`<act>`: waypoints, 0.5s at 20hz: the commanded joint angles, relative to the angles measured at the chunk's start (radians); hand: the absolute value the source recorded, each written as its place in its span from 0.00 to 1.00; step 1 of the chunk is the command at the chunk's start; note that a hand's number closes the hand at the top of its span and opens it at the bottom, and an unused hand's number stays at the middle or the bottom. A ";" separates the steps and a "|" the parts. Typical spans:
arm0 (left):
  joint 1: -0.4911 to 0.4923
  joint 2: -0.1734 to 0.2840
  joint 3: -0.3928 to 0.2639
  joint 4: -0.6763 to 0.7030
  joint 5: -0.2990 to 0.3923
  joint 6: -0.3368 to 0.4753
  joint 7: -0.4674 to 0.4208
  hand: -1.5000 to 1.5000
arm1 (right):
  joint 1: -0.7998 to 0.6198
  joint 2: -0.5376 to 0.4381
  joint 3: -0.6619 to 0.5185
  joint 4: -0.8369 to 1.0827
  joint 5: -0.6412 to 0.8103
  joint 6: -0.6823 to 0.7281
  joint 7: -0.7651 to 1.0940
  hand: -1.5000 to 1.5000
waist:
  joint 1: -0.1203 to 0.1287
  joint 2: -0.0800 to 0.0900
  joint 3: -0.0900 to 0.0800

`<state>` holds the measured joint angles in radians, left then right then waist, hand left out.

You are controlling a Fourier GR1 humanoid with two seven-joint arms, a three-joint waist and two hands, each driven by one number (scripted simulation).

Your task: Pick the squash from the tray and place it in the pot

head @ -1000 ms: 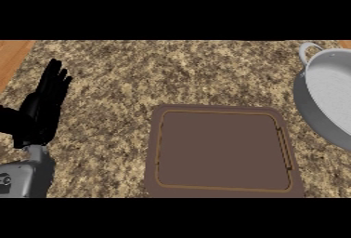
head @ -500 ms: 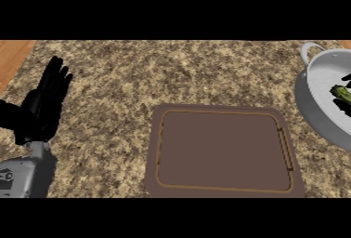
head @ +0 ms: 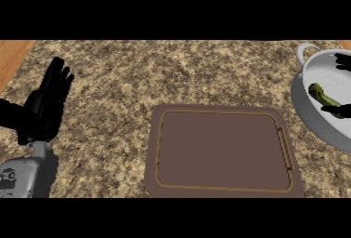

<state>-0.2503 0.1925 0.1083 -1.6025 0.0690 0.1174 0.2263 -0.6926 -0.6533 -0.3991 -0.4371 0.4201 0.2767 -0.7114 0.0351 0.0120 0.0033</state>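
The right hand, fingers and thumb wide apart, has released the squash inside the pot; the tray is bare, and the left hand rests open.

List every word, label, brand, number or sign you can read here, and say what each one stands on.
None: no readable text appears in the head view.
The tray, the pot, the squash and the counter carry no lettering.
The grey left forearm has small dark marks near the lower edge, too small to read as writing.
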 commanded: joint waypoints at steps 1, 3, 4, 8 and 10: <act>-0.019 -0.015 -0.010 -0.018 -0.010 0.027 0.041 0.50 | -0.036 -0.043 -0.094 0.090 -0.105 0.129 -0.033 0.00 | -0.010 -0.002 0.000; 0.008 0.000 0.013 0.027 0.008 -0.014 -0.042 0.50 | -0.063 -0.102 -0.116 0.143 -0.118 0.185 -0.044 0.00 | -0.002 0.004 0.000; 0.031 0.012 0.014 0.012 0.023 -0.042 -0.045 0.50 | -0.070 -0.133 -0.137 0.172 -0.134 0.208 -0.019 0.00 | 0.006 0.006 0.000; 0.018 -0.010 0.000 -0.010 0.016 -0.017 -0.015 0.50 | -0.066 -0.220 -0.180 0.222 -0.174 0.276 -0.016 0.00 | 0.009 0.008 0.002; -0.007 0.005 0.008 -0.019 0.009 -0.009 0.003 0.50 | -0.044 -0.264 -0.173 0.232 -0.172 0.347 -0.024 0.00 | 0.006 0.009 0.003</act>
<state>-0.2429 0.1925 0.1129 -1.6154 0.0749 0.1099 0.2212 -0.7456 -0.8306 -0.5457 -0.2522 0.2727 0.4733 -0.6881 0.0398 0.0178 0.0050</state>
